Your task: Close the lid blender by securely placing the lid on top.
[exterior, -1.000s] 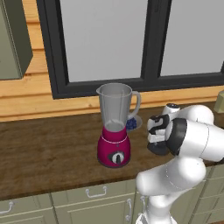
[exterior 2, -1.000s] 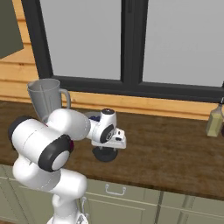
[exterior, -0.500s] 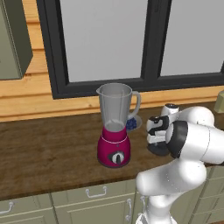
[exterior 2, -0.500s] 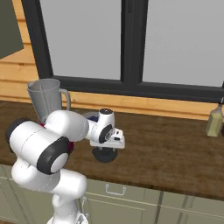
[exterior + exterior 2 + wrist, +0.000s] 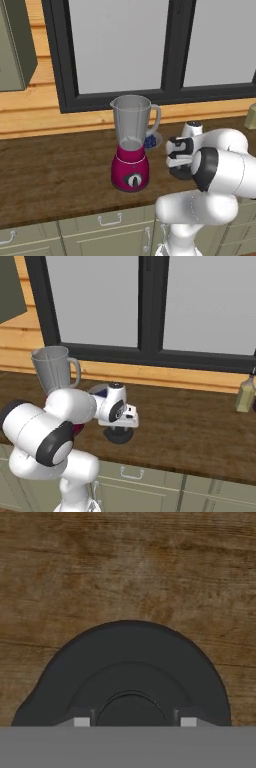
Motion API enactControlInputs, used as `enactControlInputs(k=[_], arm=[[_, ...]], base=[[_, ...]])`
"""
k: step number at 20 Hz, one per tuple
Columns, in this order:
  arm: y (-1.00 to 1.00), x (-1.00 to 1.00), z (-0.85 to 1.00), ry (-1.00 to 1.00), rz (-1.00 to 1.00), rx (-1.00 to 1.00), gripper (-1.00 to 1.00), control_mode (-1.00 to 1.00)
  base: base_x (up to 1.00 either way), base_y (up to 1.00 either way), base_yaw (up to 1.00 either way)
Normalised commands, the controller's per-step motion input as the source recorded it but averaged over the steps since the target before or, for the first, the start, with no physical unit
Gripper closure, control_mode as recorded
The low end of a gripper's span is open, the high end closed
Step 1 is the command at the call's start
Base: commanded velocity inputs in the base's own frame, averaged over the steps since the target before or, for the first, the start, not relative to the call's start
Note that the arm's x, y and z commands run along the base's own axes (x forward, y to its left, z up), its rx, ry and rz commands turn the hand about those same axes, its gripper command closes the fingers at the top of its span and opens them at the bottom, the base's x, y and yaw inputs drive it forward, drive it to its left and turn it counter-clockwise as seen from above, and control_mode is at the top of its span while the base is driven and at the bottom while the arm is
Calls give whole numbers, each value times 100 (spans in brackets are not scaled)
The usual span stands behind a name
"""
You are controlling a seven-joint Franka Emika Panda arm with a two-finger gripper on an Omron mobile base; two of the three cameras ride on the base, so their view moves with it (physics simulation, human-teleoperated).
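The lid, a flat black disc with a raised centre, lies on the wooden counter right of the blender. The blender has a magenta base and a clear grey jar whose mouth stands uncovered. My gripper points straight down on the lid, and its two fingertips stand on either side of the raised centre with small gaps. The gripper is open. In the right base view the lid shows as a dark disc under the hand, and the blender jar rises behind my arm.
A small bowl of blue berries sits just behind the blender, by the jar's handle. A pale bottle stands far right near the window sill. Dark wooden counter stretches to the right; cabinet drawers run below its front edge.
The hand has sunk slightly lower onto the lid; the blender stays in place, but the lid has shifted slightly toward the counter's front edge.
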Motion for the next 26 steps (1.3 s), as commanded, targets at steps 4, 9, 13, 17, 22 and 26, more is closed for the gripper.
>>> enactControlInputs(k=[4, 9, 13, 17, 22, 26], arm=[[21, -37, -39, 0, -1, 0, 100, -100], [15, -7, -32, 0, 0, 0, 100, -100], [0, 0, -6, -3, 0, 0, 100, -100], [0, -2, 1, 0, 0, 0, 100, -100], [0, -11, 40, -3, 0, 0, 100, -100], [0, -16, 73, -4, 0, 0, 100, -100]], base=[[0, 0, 0], [0, 0, 0], [0, 0, 0], [0, 0, 0], [0, 0, 0], [0, 0, 0]])
